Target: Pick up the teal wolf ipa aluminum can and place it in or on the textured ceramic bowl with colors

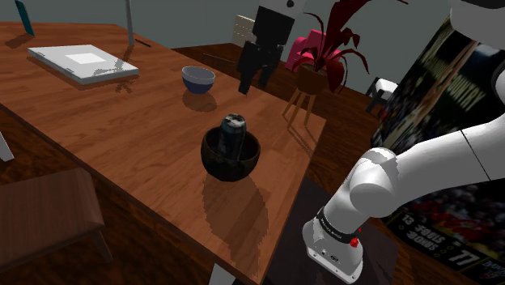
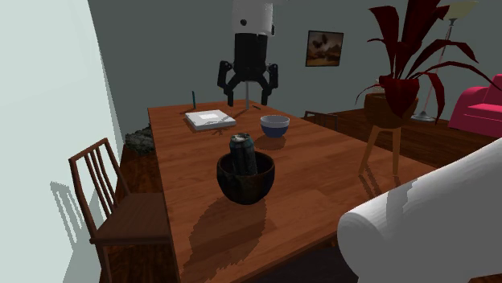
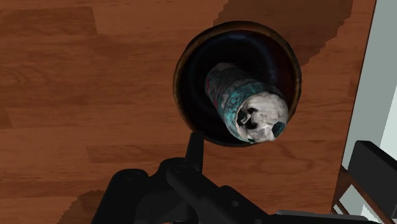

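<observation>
The teal can (image 2: 244, 153) leans inside the dark bowl (image 2: 241, 191), its top above the rim; a knock could tip it onto the surface (image 2: 322, 185). The end effector (image 2: 247, 100) hangs released and empty above the bowl. Left of the bowl stands a chair (image 2: 104, 193), behind the bowl a white flat box (image 2: 211, 119) and a blue bowl (image 2: 274, 125), and to its right a red-leaved plant (image 2: 402, 72). I judge none is in the way.

A home dining room: wooden table (image 2: 322, 169), chair (image 2: 100, 183), potted plant (image 2: 401, 90), framed picture (image 2: 324, 48).
</observation>
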